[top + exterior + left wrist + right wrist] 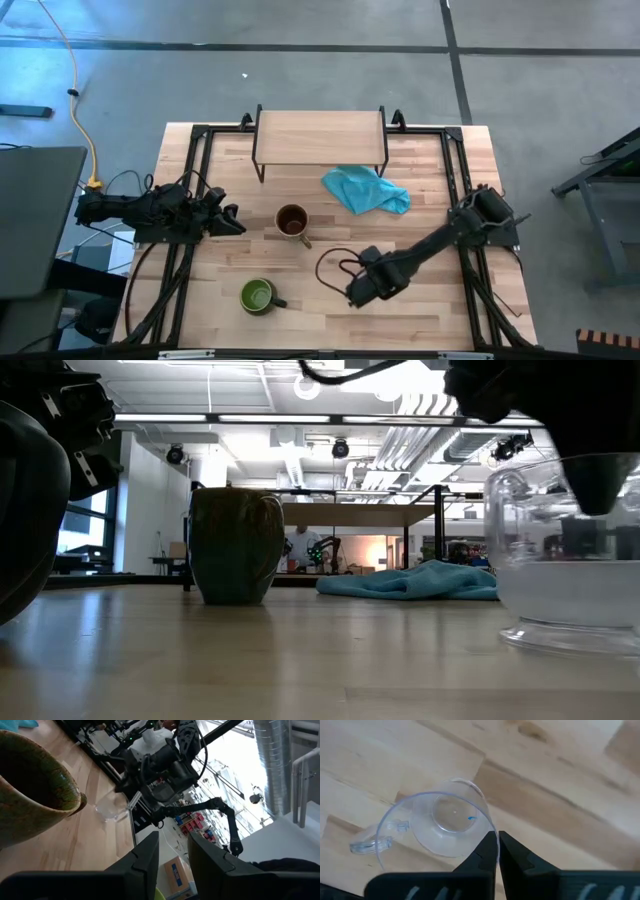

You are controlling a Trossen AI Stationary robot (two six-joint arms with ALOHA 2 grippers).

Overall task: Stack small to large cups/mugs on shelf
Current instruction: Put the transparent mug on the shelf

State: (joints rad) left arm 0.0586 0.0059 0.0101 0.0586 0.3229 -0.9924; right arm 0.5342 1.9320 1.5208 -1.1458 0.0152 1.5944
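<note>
Your clear glass cup (442, 822) stands upright on the table (430, 310) near its front, in front of the blue cloth (366, 189) and well apart from the shelf (320, 135) at the back edge. The right end effector (498, 851) has its fingers pinched on the cup's rim wall, one inside and one outside, so it holds the cup. Judging from that thin grip, lift straight and slowly and keep the cup level so it cannot swivel. The left end effector (228, 219) waits at the left side, fingers narrowly parted around nothing. You have three cups in all: this glass one, one tan-brown mug (292, 221) mid-table, one dark mug with green inside (258, 295) near the front; one shelf, bare.
</note>
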